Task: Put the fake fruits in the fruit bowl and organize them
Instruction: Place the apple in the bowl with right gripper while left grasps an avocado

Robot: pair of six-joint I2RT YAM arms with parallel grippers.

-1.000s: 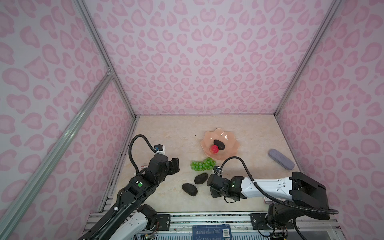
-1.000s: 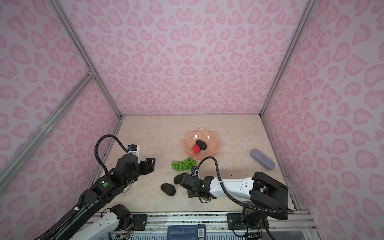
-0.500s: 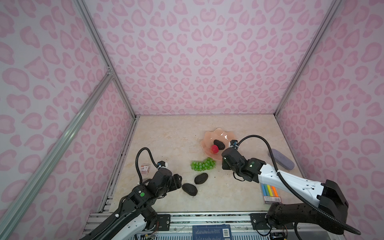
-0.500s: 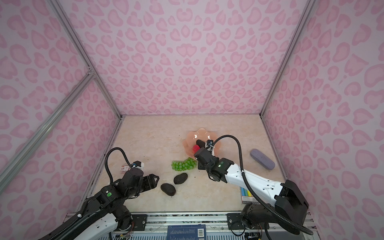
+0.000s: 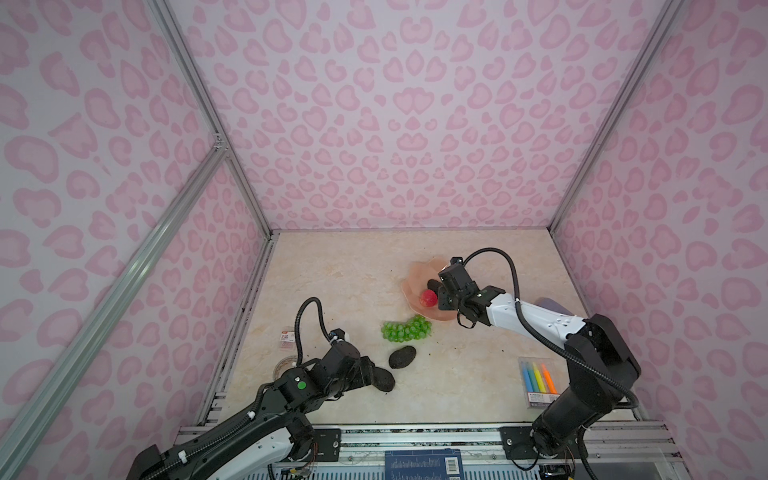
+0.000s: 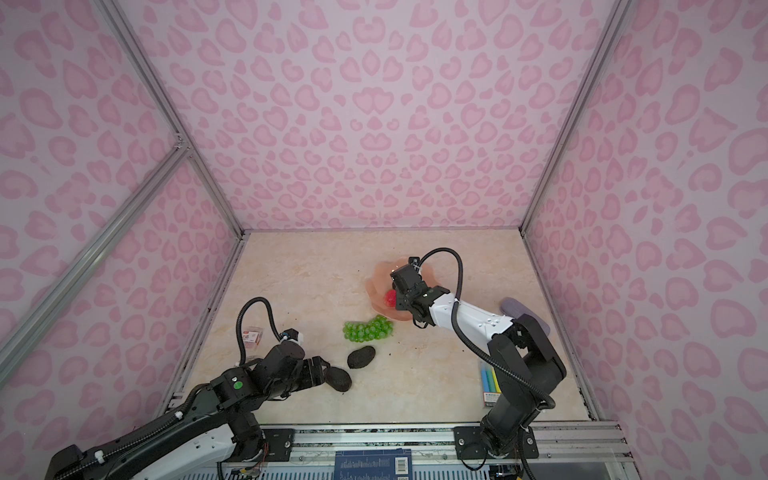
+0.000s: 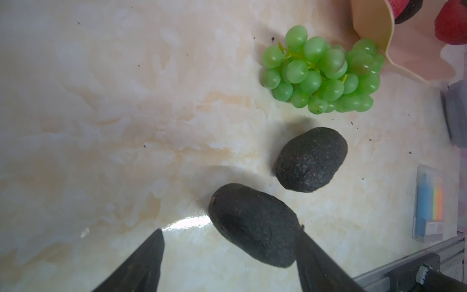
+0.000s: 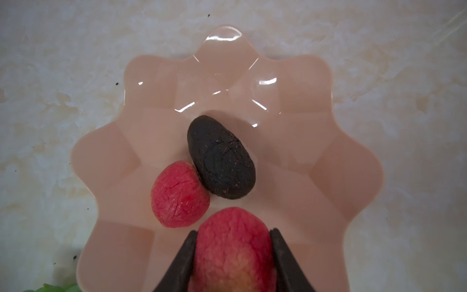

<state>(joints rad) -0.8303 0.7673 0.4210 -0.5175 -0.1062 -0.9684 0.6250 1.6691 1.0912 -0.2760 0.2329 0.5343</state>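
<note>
Right gripper (image 8: 234, 231): closed on the red-yellow apple (image 8: 232, 255), one finger on each flank of the fruit. The apple is held over the inside of the fruit bowl (image 8: 328, 151), at the part of the rim nearest the gripper. It is held clear of the bowl floor. Just ahead of the fingertips lies a round red fruit (image 8: 180, 194). Touching the round red fruit, and slightly farther ahead, lies the bowl avocado (image 8: 221, 158). Both sit on the bowl floor. The bowl is glossy peach-pink with a scalloped rim.

Left gripper (image 7: 230, 229): jaws stand apart, low over the marble-look tabletop (image 7: 101, 101). The near avocado (image 7: 252, 225) rests on the table between the fingertips. One finger is at its side, touching or nearly so. The other stands clear of it, with table surface showing between.

Ahead of this gripper, just beyond the near avocado and apart from it, lies the second avocado (image 7: 310, 159). Farther ahead lies the bunch of green grapes (image 7: 323, 73), on the table just beside the bowl's rim and outside the bowl. Off to one side of the second avocado, well apart from it, lies the clear pack of coloured markers (image 7: 429, 202). Beyond the pack lies the grey-purple case (image 7: 457, 113). In both top views the two grippers are well apart.
</note>
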